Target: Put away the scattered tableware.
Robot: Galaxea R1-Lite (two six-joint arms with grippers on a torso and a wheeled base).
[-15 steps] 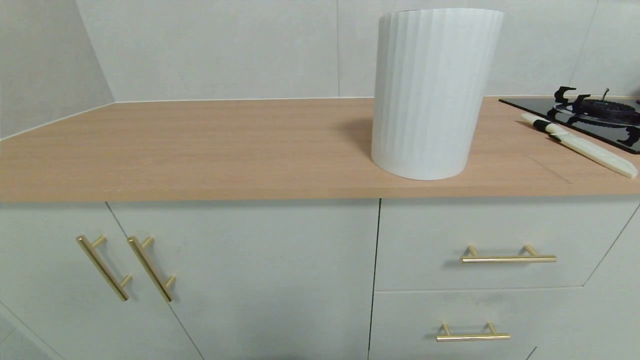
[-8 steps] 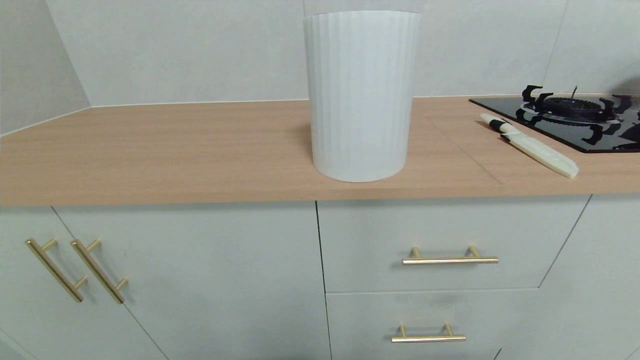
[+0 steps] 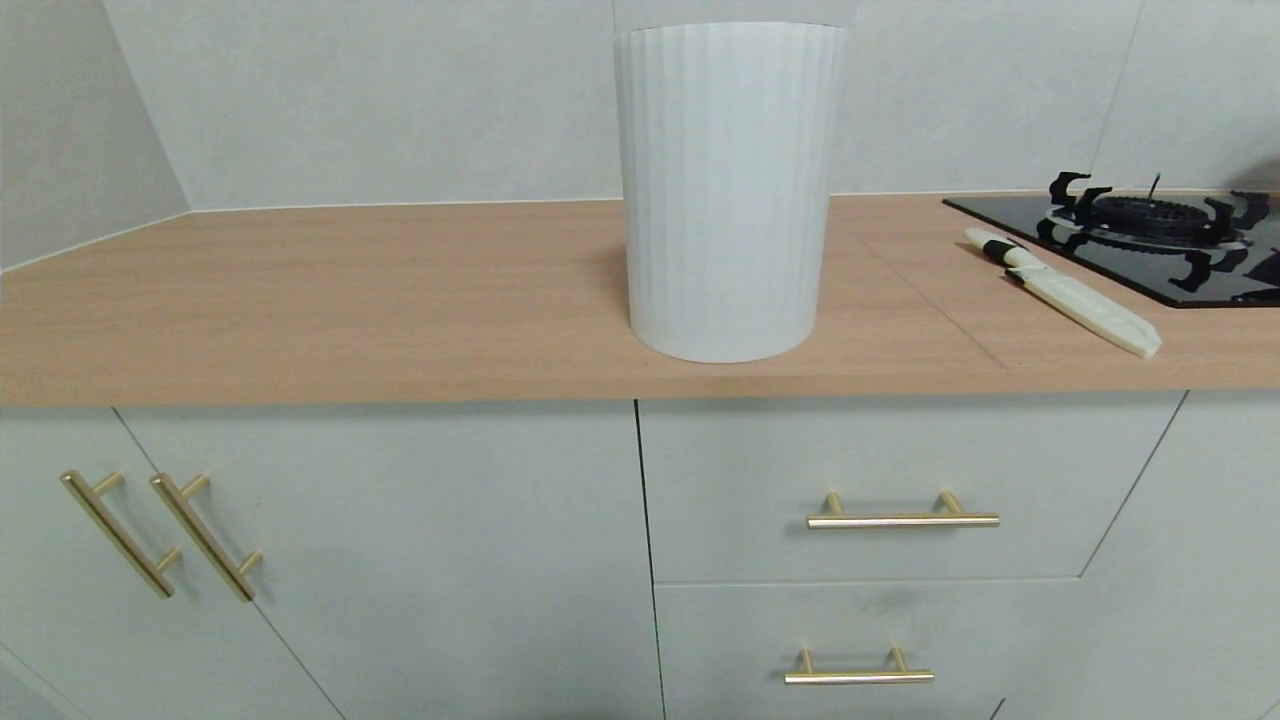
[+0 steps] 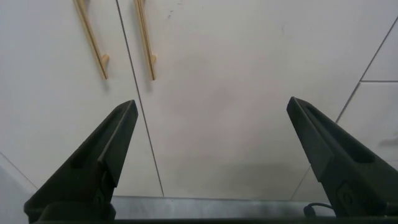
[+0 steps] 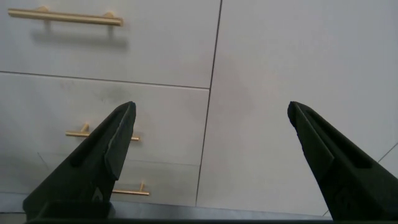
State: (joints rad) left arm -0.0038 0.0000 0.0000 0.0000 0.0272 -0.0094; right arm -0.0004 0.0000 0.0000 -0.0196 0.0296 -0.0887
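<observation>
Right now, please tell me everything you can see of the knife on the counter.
The knife is long and pale cream, with black bands near its far end; it looks like plastic or ceramic. It lies flat and diagonal on the wooden counter, its far end close beside the black stove, its pointed end toward the front edge. Nothing rests on it.

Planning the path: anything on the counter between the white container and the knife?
No. Head view shows bare counter between container and knife, only a seam line.
</observation>
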